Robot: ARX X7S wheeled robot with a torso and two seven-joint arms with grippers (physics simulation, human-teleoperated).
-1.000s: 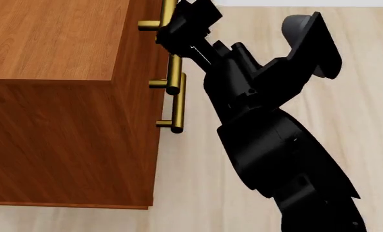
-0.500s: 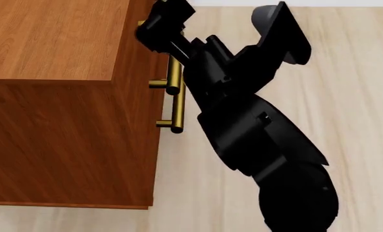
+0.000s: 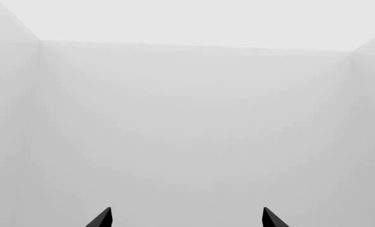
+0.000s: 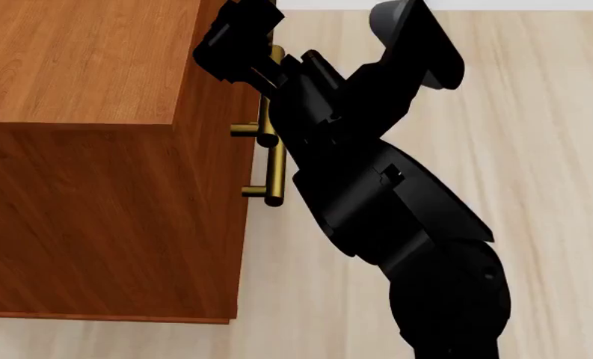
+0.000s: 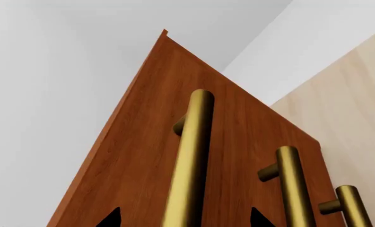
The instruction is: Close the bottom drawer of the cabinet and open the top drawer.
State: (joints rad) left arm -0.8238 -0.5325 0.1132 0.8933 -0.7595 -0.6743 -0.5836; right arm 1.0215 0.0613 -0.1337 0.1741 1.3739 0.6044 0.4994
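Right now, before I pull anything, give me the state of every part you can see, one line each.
cabinet: upright on the floor, all drawer fronts look flush.
nearest handle: between the right hand's fingertips, not visibly clamped.
other two handles: free, untouched.
right hand: open, straddling the nearest handle.
left hand: open, empty, facing a blank wall.

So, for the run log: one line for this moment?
right gripper: open, astride top handle | left gripper: open, idle | drawers: shut
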